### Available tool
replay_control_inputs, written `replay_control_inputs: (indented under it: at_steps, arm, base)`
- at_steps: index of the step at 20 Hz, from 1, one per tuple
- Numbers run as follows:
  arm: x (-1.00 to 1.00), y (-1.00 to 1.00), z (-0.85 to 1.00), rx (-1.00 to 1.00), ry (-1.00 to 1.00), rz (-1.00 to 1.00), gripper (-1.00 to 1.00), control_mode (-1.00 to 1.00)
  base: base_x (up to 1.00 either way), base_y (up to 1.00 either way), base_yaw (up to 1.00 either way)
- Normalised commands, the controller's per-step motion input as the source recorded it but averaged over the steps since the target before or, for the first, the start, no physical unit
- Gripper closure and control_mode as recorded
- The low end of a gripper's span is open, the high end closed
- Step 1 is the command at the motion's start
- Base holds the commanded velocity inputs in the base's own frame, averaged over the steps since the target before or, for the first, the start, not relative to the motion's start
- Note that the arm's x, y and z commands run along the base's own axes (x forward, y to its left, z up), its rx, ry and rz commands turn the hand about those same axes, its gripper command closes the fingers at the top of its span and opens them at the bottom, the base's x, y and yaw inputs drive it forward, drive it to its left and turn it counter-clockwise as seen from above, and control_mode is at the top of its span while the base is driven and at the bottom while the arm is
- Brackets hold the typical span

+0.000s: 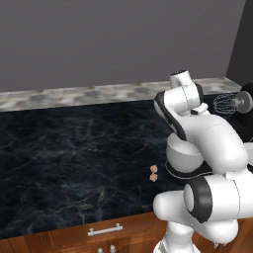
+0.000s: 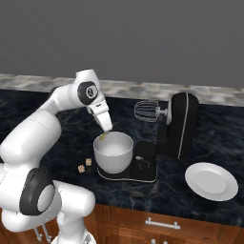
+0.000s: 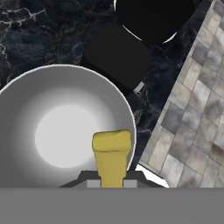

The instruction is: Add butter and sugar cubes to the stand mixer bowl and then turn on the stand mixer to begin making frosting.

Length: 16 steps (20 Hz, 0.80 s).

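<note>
My gripper [image 2: 104, 132] hangs just above the far-left rim of the stand mixer bowl [image 2: 114, 161] and is shut on a yellow stick of butter [image 2: 103, 137]. In the hand view the butter [image 3: 112, 151] stands up between the fingertips over the bowl's [image 3: 26, 109] bare pale inside. The bowl sits on the flat base of the black stand mixer [image 2: 179, 125], whose head is tilted back with the wire whisk [image 2: 146, 110] raised. Two tan sugar cubes [image 2: 85, 165] lie on the dark counter just left of the mixer base, also seen beside the arm [image 1: 153, 173].
A white plate [image 2: 211, 181] lies on the counter right of the mixer. A pale stone strip [image 2: 143, 88] runs along the grey back wall. Wooden drawers with a metal handle [image 1: 105, 230] front the counter below.
</note>
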Motion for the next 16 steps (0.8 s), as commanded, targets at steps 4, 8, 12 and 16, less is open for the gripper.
replay_control_inputs:
  at_steps: [4, 8, 12, 16]
  arm:
    - [0.31, 0.0, -0.32, 0.0, 0.0, 0.03, 1.0, -1.0]
    - [0.12, 0.0, -0.33, 0.0, 0.0, 0.04, 1.0, -1.0]
    - [0.0, 0.0, -0.36, 0.0, 0.0, 0.04, 1.0, -1.0]
    - [0.0, 0.0, -0.31, 0.0, 0.0, 0.04, 1.0, -1.0]
  base:
    - [0.0, 0.0, 0.0]
    - [0.0, 0.0, 0.0]
    - [0.0, 0.0, 0.0]
    - [0.0, 0.0, 0.0]
